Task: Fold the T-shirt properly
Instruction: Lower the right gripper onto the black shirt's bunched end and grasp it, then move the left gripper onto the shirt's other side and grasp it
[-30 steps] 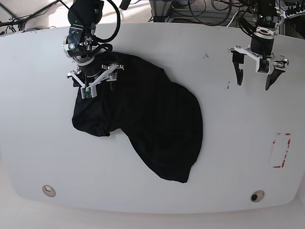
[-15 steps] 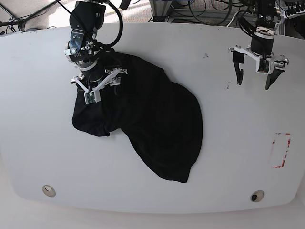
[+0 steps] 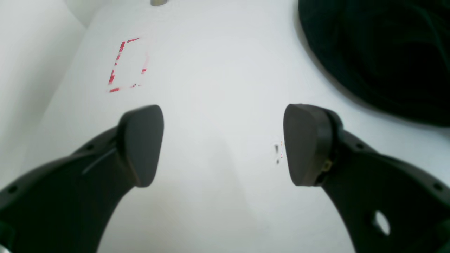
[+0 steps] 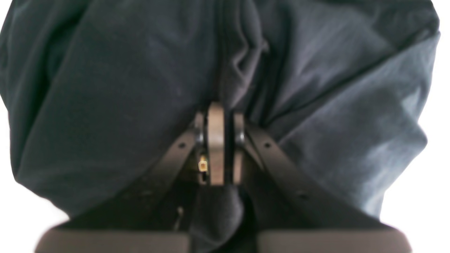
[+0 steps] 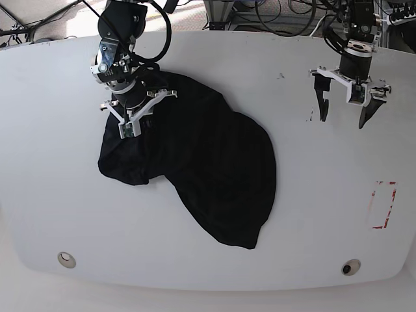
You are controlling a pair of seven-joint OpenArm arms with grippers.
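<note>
The black T-shirt (image 5: 208, 156) lies crumpled in a long heap on the white table (image 5: 52, 169), running from the far left toward the middle front. My right gripper (image 5: 130, 125) sits at the heap's far left end. In the right wrist view its fingers (image 4: 215, 140) are pressed together with a fold of the dark fabric (image 4: 105, 88) pinched between them. My left gripper (image 5: 342, 117) hangs open and empty above bare table at the far right, well clear of the shirt. The left wrist view shows its pads (image 3: 140, 144) wide apart and the shirt's edge (image 3: 386, 52) at upper right.
A red tape rectangle (image 5: 383, 205) marks the table at the right and also shows in the left wrist view (image 3: 126, 65). Two round inserts (image 5: 66, 260) (image 5: 351, 267) sit near the front edge. Small dark marks (image 5: 311, 118) lie beside the left gripper. Cables and frames stand behind the table.
My right gripper has stayed at about the same height over the shirt's far left end, shifted slightly right, and closed on the fabric. My left gripper has barely moved, staying open.
</note>
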